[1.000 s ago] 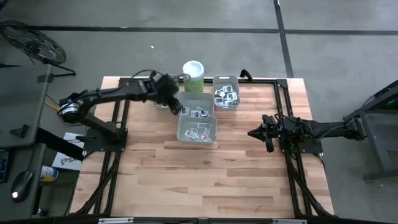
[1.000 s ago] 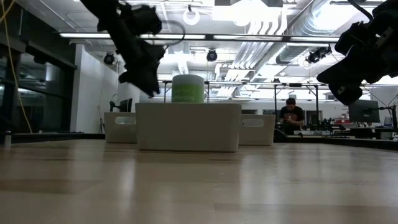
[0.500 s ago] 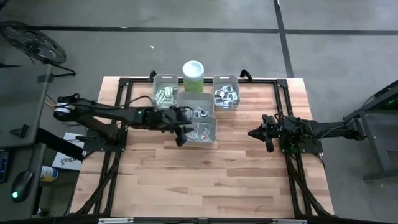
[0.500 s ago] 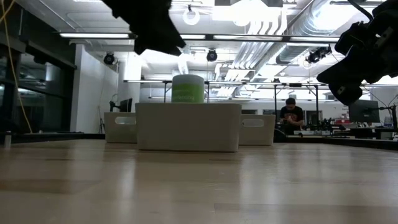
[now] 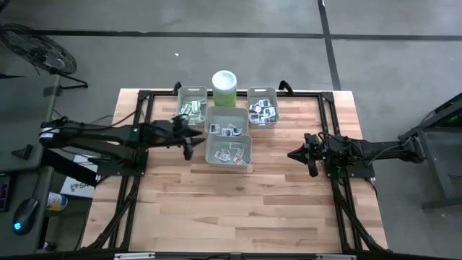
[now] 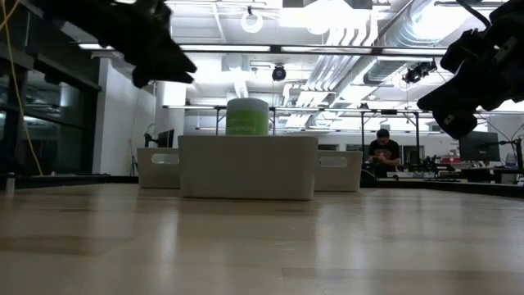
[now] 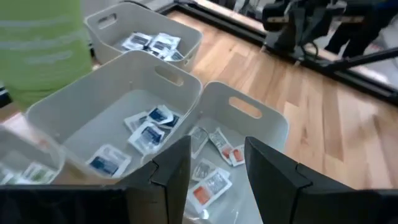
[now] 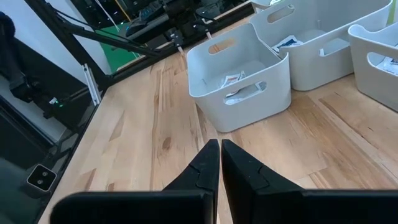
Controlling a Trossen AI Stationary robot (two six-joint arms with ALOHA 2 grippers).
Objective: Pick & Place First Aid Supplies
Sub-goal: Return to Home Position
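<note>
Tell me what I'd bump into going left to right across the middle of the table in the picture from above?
Left gripper → front grey bin holding packets → right gripper.

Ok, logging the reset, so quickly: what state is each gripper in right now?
Left gripper: open, holding nothing, just left of the front bin.
Right gripper: shut, holding nothing, over the table on its right side.
</note>
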